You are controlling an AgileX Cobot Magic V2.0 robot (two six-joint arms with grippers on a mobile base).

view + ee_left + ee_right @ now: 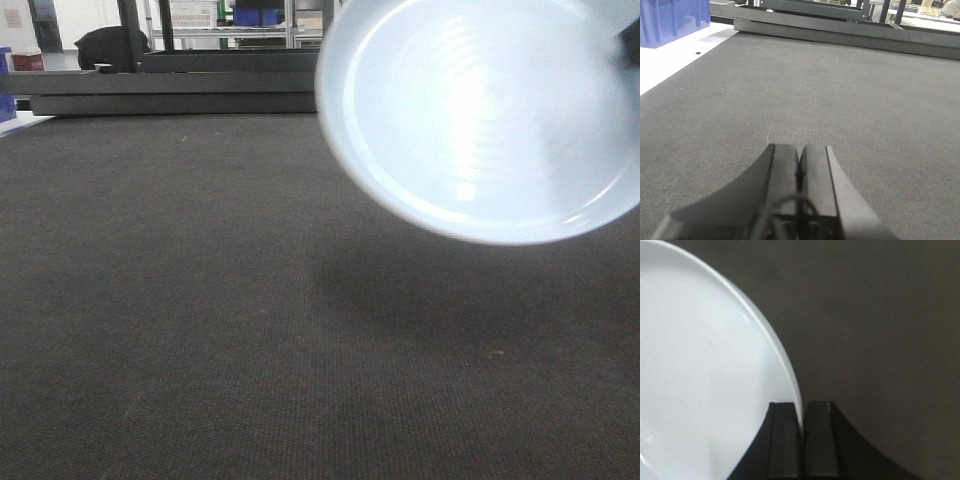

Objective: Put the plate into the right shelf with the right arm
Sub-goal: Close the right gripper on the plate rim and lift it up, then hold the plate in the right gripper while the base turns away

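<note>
The plate (480, 120), glossy white with a pale blue tint, hangs tilted in the air at the upper right of the front view, its hollow side facing the camera. It casts a shadow on the dark mat. In the right wrist view my right gripper (801, 404) is shut on the plate's (705, 380) thin rim, one finger on each side. My left gripper (800, 147) is shut and holds nothing, low over the mat. Steel racking with blue bins (255, 15) shows small and far at the back.
A dark grey textured mat (250, 300) covers the work surface. Low black metal frames (170, 90) lie along its far edge. A blue bin (670, 20) stands on the white floor (670, 65) at the far left. A black bag (105, 45) sits behind.
</note>
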